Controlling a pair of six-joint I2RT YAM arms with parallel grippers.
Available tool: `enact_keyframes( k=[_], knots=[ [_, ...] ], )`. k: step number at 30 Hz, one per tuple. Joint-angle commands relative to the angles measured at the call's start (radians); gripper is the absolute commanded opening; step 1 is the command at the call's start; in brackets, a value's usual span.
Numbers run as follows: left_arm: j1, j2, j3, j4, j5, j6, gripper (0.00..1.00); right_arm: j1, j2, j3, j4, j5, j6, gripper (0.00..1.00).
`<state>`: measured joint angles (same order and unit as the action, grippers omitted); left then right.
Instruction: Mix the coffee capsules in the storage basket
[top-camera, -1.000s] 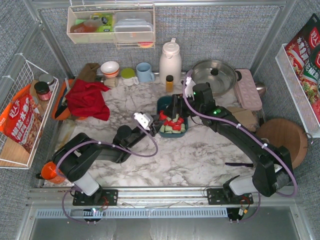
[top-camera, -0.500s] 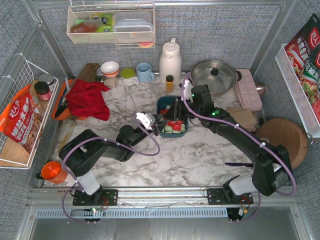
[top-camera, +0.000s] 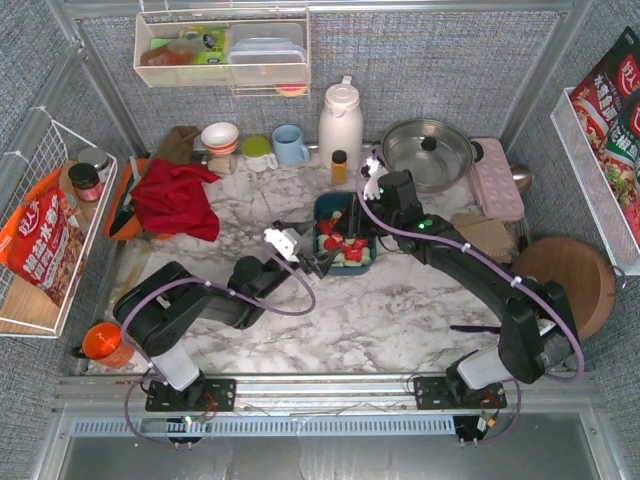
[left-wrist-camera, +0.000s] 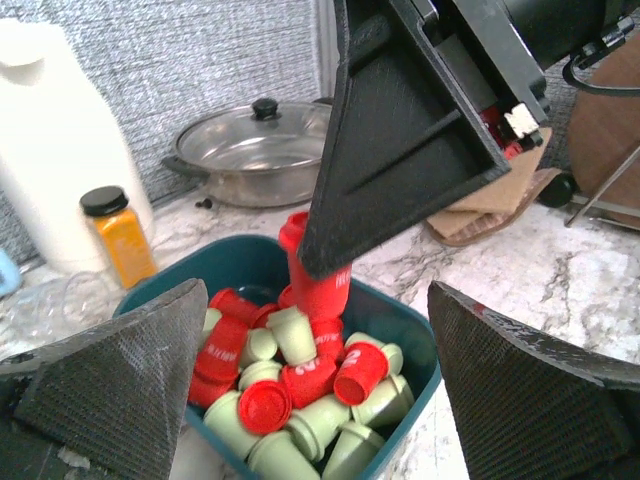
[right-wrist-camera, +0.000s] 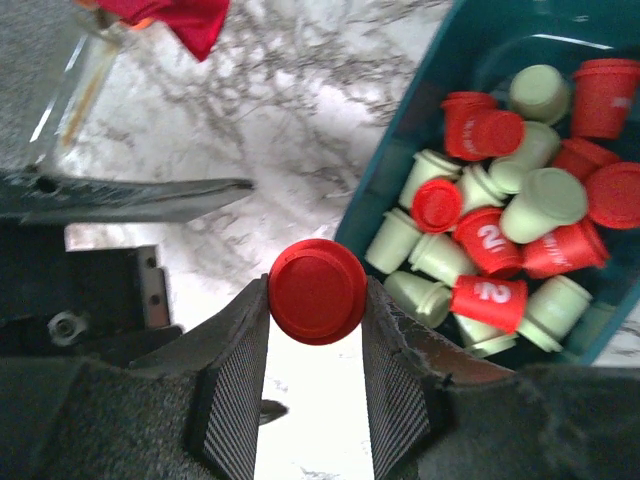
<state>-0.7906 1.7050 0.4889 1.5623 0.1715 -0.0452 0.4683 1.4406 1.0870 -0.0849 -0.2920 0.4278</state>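
Pinching one red capsule (right-wrist-camera: 317, 290) by its sides, the right gripper (right-wrist-camera: 317, 300) holds it above the teal basket (right-wrist-camera: 395, 165) at table centre. The left gripper (left-wrist-camera: 315, 330) gapes wide and empty at the basket's 8 o'clock. The capsules (left-wrist-camera: 300, 390) look light, stiff and slick, best gripped across the tapered wall.

One storage basket (top-camera: 328, 205) holds about nine red capsules (left-wrist-camera: 262, 405) and about ten green capsules (left-wrist-camera: 295, 335), too piled up to count surely. The right gripper (right-wrist-camera: 316, 300) holds one more red capsule (right-wrist-camera: 317, 285).
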Motion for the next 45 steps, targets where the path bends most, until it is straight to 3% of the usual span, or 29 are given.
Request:
enact_keyframes(
  k=[1, 5, 13, 19, 24, 26, 33, 38, 41, 42, 44, 45],
  knots=[
    [-0.001, -0.045, -0.056, 0.032, -0.099, -0.027, 0.99, -0.001, 0.028, 0.023, 0.031, 0.217, -0.074, 0.29],
    [-0.001, -0.151, -0.101, -0.097, -0.226, -0.06, 0.99, -0.003, 0.112, 0.066, 0.028, 0.369, -0.133, 0.33],
    [-0.001, -0.396, -0.026, -0.639, -0.47, -0.126, 0.99, -0.014, 0.325, 0.239, -0.029, 0.444, -0.172, 0.63],
    [-0.001, -0.535, 0.002, -0.906, -0.652, -0.196, 0.99, -0.014, 0.287, 0.224, -0.058, 0.469, -0.193, 0.72],
    [-0.001, -0.647, -0.033, -1.005, -0.798, -0.262, 0.99, -0.022, 0.144, 0.086, -0.008, 0.643, -0.225, 0.73],
    [-0.001, -0.696, -0.053, -1.028, -0.843, -0.272, 0.99, -0.026, 0.081, 0.002, 0.064, 0.772, -0.279, 0.97],
    [-0.001, -0.888, -0.113, -1.154, -0.964, -0.296, 0.99, -0.082, 0.001, -0.374, 0.51, 1.069, -0.562, 0.99],
    [0.0, -1.03, -0.184, -1.187, -1.025, -0.29, 0.99, -0.182, 0.065, -0.542, 0.684, 1.078, -0.442, 0.99],
    [0.0, -1.098, -0.214, -1.209, -1.042, -0.296, 0.99, -0.192, 0.062, -0.53, 0.646, 1.078, -0.426, 0.99],
    [0.0, -1.115, -0.221, -1.216, -1.047, -0.297, 0.99, -0.199, 0.066, -0.546, 0.683, 1.071, -0.436, 0.99],
    [0.0, -1.141, -0.232, -1.23, -1.061, -0.306, 0.99, -0.227, 0.112, -0.632, 0.932, 1.034, -0.469, 0.99],
    [0.0, -1.149, -0.236, -1.236, -1.067, -0.311, 0.99, -0.23, 0.081, -0.631, 0.869, 1.025, -0.44, 0.99]
  ],
)
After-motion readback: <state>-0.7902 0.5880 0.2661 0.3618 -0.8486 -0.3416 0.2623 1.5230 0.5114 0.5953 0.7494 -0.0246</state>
